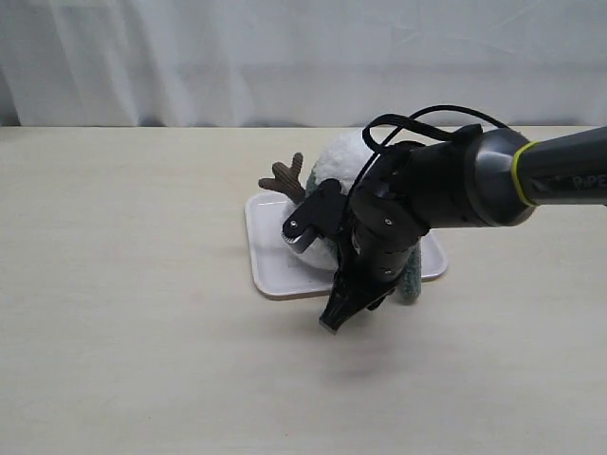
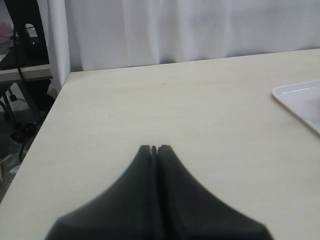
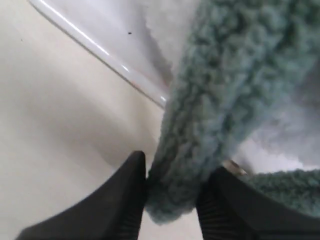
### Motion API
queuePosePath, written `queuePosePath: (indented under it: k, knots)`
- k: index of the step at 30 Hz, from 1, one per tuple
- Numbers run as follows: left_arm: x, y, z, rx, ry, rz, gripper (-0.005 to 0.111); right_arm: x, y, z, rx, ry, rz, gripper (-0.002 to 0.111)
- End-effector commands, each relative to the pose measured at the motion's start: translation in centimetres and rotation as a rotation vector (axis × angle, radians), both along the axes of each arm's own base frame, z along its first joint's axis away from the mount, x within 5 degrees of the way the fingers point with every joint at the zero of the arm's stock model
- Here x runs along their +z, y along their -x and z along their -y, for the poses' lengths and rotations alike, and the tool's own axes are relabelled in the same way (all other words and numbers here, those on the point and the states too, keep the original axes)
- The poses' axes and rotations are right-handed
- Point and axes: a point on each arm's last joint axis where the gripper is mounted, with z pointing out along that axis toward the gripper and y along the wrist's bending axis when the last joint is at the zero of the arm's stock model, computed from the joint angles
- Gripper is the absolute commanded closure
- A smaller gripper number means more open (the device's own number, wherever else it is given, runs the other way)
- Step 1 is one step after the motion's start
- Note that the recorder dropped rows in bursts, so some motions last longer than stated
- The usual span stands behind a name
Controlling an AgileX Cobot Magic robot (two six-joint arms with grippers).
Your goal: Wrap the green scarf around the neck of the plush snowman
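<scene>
The plush snowman [image 1: 340,157] sits on the white tray [image 1: 268,254], mostly hidden behind my right arm; one brown twig arm [image 1: 285,177] sticks out. The green scarf [image 3: 225,90] hangs down from the white fluff [image 3: 287,132] over the tray's rim [image 3: 100,50]. Its rounded end is pinched between the fingers of my right gripper [image 3: 178,165], just above the table. From outside, that gripper [image 1: 334,320] points down at the tray's front edge, and a bit of scarf [image 1: 411,282] shows beside the arm. The neck is hidden. My left gripper [image 2: 155,148] is shut with nothing in it, over bare table.
The pale wooden table [image 1: 142,332] ends at a white curtain [image 1: 190,57] at the back. In the left wrist view a corner of the tray [image 2: 300,100] lies off to one side, and the table's edge, with dark equipment [image 2: 25,30] beyond it, lies off to the other.
</scene>
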Motion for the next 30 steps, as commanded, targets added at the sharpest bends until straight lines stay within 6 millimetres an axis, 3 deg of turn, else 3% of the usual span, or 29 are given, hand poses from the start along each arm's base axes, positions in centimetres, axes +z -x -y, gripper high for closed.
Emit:
queuePosePath:
  k: [1, 12, 15, 18, 20, 26, 27, 30]
  knots:
    - [0.0, 0.0, 0.0, -0.003, 0.005, 0.009, 0.107, 0.9, 0.5, 0.4, -0.027, 0.024, -0.023, 0.063]
    - [0.0, 0.0, 0.0, -0.003, 0.005, 0.009, 0.107, 8.0, 3.3, -2.1, 0.044, -0.168, 0.144, 0.063]
    - [0.0, 0.0, 0.0, -0.003, 0.005, 0.013, 0.107, 9.5, 3.4, -3.1, 0.027, -0.261, 0.2, 0.081]
    - [0.0, 0.0, 0.0, -0.003, 0.005, 0.013, 0.107, 11.2, 2.3, -4.0, -0.029, -0.307, 0.213, 0.104]
    - [0.0, 0.0, 0.0, -0.003, 0.005, 0.013, 0.107, 12.0, 1.3, -4.9, -0.071, -0.313, 0.217, 0.104]
    - [0.0, 0.0, 0.0, -0.003, 0.005, 0.013, 0.107, 12.1, -2.3, -7.1, -0.161, -0.234, 0.233, 0.104]
    - [0.0, 0.0, 0.0, -0.003, 0.005, 0.013, 0.107, 11.7, -3.6, -7.2, -0.22, -0.161, 0.267, 0.104]
    - [0.0, 0.0, 0.0, -0.003, 0.005, 0.013, 0.107, 10.4, -5.1, -7.3, -0.286, -0.028, 0.28, 0.104]
